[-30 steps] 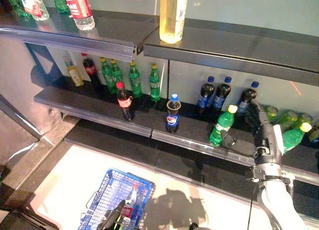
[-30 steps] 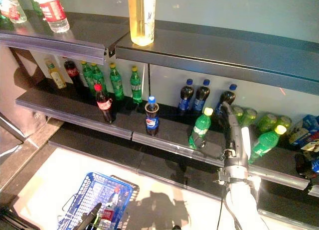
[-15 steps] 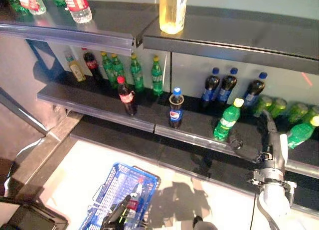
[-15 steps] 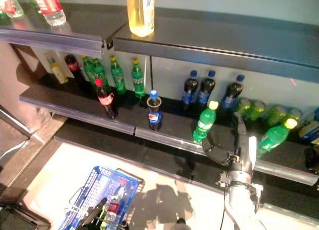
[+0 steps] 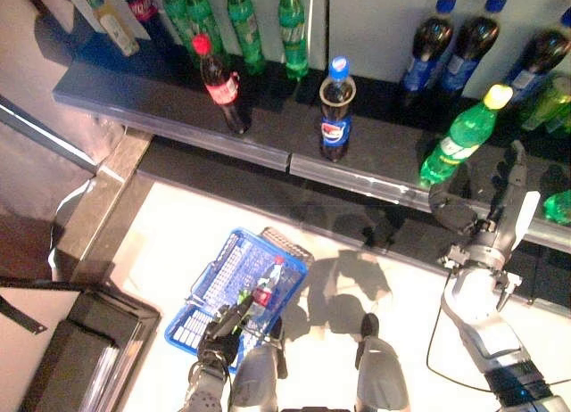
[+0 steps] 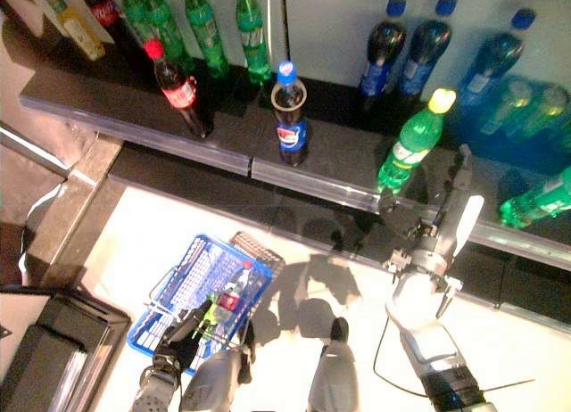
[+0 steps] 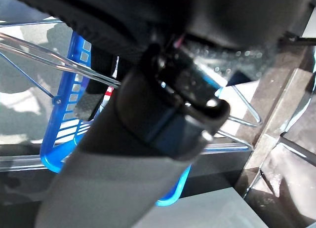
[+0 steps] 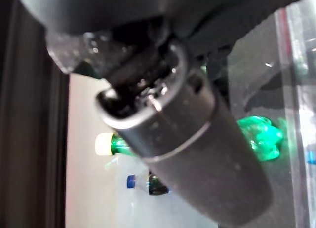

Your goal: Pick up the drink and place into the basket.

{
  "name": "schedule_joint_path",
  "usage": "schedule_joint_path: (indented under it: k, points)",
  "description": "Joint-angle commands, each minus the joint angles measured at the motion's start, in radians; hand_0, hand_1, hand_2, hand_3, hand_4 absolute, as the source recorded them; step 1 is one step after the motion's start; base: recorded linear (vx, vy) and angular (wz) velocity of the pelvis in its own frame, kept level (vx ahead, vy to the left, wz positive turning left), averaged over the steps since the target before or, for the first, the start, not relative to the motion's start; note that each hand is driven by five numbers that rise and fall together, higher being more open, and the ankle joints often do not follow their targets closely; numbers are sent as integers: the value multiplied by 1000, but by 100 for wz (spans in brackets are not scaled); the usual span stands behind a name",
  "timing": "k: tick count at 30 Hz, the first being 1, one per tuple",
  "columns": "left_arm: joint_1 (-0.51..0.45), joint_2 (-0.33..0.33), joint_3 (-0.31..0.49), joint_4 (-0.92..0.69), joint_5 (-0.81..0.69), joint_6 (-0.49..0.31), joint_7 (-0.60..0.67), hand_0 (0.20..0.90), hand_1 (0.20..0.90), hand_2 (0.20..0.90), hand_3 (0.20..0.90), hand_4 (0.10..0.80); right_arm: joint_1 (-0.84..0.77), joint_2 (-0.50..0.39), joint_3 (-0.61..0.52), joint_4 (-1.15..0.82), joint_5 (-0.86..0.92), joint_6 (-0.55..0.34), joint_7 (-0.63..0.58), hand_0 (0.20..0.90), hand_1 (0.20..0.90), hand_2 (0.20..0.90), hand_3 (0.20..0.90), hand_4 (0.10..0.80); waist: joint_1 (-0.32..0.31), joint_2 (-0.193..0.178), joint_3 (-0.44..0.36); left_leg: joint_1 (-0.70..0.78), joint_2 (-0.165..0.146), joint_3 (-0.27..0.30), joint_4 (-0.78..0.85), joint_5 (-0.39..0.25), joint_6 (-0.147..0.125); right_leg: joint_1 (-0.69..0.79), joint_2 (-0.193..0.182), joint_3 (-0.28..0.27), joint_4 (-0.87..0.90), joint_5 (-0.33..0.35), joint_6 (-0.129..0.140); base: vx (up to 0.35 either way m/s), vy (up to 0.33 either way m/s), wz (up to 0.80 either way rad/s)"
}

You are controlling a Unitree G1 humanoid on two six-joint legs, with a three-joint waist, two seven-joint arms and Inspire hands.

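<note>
A green bottle with a yellow cap (image 5: 459, 135) stands upright near the front of the dark shelf (image 5: 169, 109). My right hand (image 5: 486, 225) is open at the shelf's front edge, just right of that bottle. Its thumb (image 5: 446, 211) reaches toward the bottle's base and its fingers (image 5: 516, 167) point forward into the shelf; I cannot tell if it touches. The bottle also shows past the thumb in the right wrist view (image 8: 111, 144). My left hand (image 5: 219, 341) is shut on the wire handles (image 7: 49, 55) of the blue basket (image 5: 214, 283), hanging low at the left. A red-capped bottle (image 5: 260, 294) lies in it.
On the shelf stand a red-capped cola bottle (image 5: 219, 82), a blue-capped dark bottle (image 5: 335, 109), green bottles (image 5: 241, 20) at the back and dark blue-capped bottles (image 5: 446, 42) behind the green one. More green drinks (image 6: 535, 202) lie at the right. A black case (image 5: 71, 358) sits on the floor at the left.
The camera has tilted down, so the whole picture has shifted and the upper shelf has left the view. My right hand has moved down toward the shelf's front edge, still open beside the green bottle.
</note>
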Motion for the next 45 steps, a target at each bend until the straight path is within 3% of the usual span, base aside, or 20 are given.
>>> schedule_joint_path:
  k: [1, 6, 19, 36, 37, 38, 39, 40, 45]
  points:
    - [85, 76, -8, -120, -28, -104, -81, 300, 300, 300, 200, 100, -133, -20, -38, -74, -28, -66, -71, 900, 900, 900, 900, 800, 27, -16, -13, -67, -20, -98, 150, -59, 11, 9, -13, -48, 39, 2, -41, -91, -16, 2]
    - [52, 83, -17, -140, -27, -106, -89, 300, 300, 300, 200, 100, -213, -15, -47, -45, -17, -80, -97, 900, 900, 900, 900, 800, 34, -13, 31, -106, -26, -109, 157, -48, 16, -24, -12, -46, 45, 11, -43, -77, -35, 5]
    - [-6, 99, -28, -167, -44, -97, -66, 300, 300, 300, 200, 100, -388, -28, -75, 68, 44, -77, -77, 900, 900, 900, 900, 800, 51, 3, 31, -203, -28, -108, 147, -18, 23, -123, -2, -34, 46, 30, -48, -32, -12, 0]
    - [-46, 133, -49, -172, -55, -67, -66, 300, 300, 300, 200, 100, -655, -135, -84, 305, 134, -64, -103, 900, 900, 900, 900, 800, 85, 20, 31, -240, -44, -103, 142, -16, 34, -172, -5, -37, 55, 33, -51, -2, 0, 0]
    - [-46, 137, -49, -177, -59, -64, -61, 300, 300, 300, 200, 100, -668, -141, -80, 318, 139, -63, -109, 780, 780, 780, 760, 660, 87, 21, 31, -240, -47, -103, 148, -24, 34, -174, -7, -37, 64, 25, -51, 0, 0, 0]
    - [-47, 140, -50, -184, -59, -61, -57, 300, 300, 300, 200, 100, -677, -146, -82, 322, 143, -60, -115, 408, 408, 408, 326, 226, 89, 22, 31, -245, -48, -103, 153, -27, 36, -179, -9, -39, 72, 22, -52, 0, 0, 0]
    - [-47, 140, -50, -184, -59, -61, -57, 300, 300, 300, 200, 100, -677, -146, -82, 322, 143, -60, -115, 408, 408, 408, 326, 226, 89, 22, 31, -245, -48, -103, 153, -27, 36, -179, -9, -39, 72, 22, -52, 0, 0, 0]
    - [-47, 145, -47, -188, -58, -54, -57, 300, 300, 300, 200, 100, -679, -154, -90, 329, 143, -64, -113, 300, 300, 300, 200, 100, 91, 23, 31, -251, -50, -104, 163, -33, 39, -187, -11, -40, 85, 17, -53, 0, 0, 0]
    - [-45, 148, -44, -188, -57, -44, -60, 300, 300, 300, 200, 100, -677, -160, -100, 323, 145, -62, -111, 300, 300, 300, 200, 100, 92, 20, 31, -260, -53, -103, 186, -43, 44, -197, -13, -42, 108, 9, -57, 0, 0, 0]
